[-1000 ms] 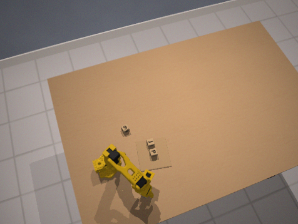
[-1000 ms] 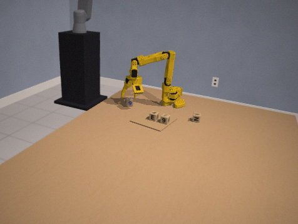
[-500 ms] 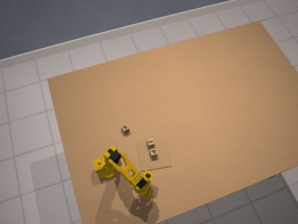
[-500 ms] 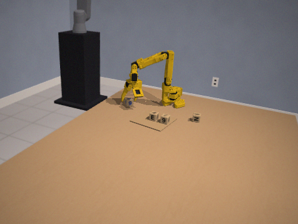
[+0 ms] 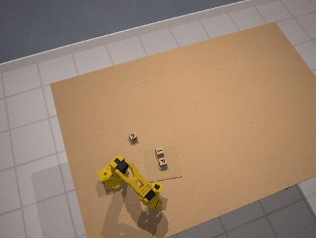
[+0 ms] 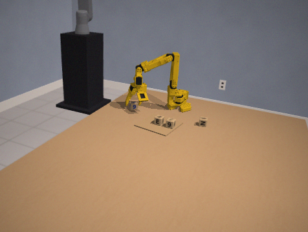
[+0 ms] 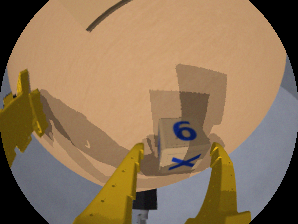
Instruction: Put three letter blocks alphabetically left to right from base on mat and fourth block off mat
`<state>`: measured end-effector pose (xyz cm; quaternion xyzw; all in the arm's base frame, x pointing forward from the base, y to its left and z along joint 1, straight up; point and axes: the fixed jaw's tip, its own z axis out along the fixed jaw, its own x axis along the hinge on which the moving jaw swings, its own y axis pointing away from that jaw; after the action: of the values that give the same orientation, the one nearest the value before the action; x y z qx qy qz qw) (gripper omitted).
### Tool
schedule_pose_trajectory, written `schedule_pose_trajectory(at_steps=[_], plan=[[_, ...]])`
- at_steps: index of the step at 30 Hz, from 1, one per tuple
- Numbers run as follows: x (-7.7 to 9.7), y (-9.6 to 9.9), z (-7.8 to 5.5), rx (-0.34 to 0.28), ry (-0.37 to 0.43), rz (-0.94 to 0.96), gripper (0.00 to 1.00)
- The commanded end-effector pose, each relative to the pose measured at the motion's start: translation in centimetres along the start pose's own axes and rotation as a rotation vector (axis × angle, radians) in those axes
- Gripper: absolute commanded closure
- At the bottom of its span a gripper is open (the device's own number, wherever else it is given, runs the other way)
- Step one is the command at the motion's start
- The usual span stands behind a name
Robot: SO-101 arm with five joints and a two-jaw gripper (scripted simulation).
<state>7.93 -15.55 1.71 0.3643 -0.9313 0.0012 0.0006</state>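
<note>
Fingers (image 6: 132,103) open around the blue-marked block (image 6: 133,105) (image 7: 183,145) (lettered pair (image 5: 161,157) (image 6: 164,122) nearby).

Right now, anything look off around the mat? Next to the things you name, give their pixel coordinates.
Nothing damaged or spilled. One oddity: the blue-marked block (image 6: 133,105) (image 7: 183,146) sits off the mat (image 5: 170,171) (image 6: 152,128), between the open gripper's (image 6: 133,104) (image 7: 177,149) fingers, while J (image 5: 159,151) and P (image 5: 162,162) are on it.
</note>
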Motion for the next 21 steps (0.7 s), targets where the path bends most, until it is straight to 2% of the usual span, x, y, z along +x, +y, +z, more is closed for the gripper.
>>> schedule_pose_trajectory(at_steps=[1, 11, 21], plan=[[0.13, -0.88, -0.78, 0.058, 0.014, 0.0, 0.66], [0.13, -1.08, -0.79, 0.058, 0.013, 0.0, 0.69], [0.12, -1.51, -0.8, 0.058, 0.013, 0.0, 0.77]])
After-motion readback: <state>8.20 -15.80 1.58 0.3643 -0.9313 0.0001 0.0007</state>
